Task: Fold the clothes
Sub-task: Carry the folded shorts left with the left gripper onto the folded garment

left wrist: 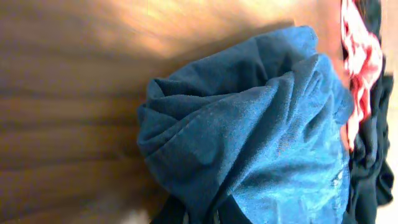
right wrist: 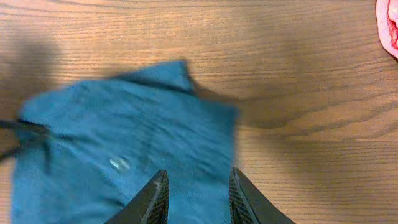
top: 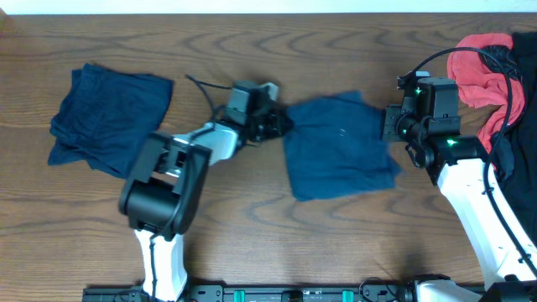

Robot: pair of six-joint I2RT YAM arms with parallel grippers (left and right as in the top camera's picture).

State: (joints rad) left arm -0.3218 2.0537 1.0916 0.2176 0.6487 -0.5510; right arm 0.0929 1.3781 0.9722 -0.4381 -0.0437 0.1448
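A navy-blue pair of shorts lies spread in the middle of the wooden table, a small pale button showing on it. My left gripper is at its left edge. In the left wrist view that gripper is shut on a bunched fold of the shorts. My right gripper is at the shorts' right edge. Its jaws stand apart over the flat cloth, and nothing looks pinched between them. Another navy garment lies folded at the far left.
A red cloth and dark garments are heaped at the back right, close behind my right arm. A black cable trails from the left wrist across the table. Bare wood lies along the front.
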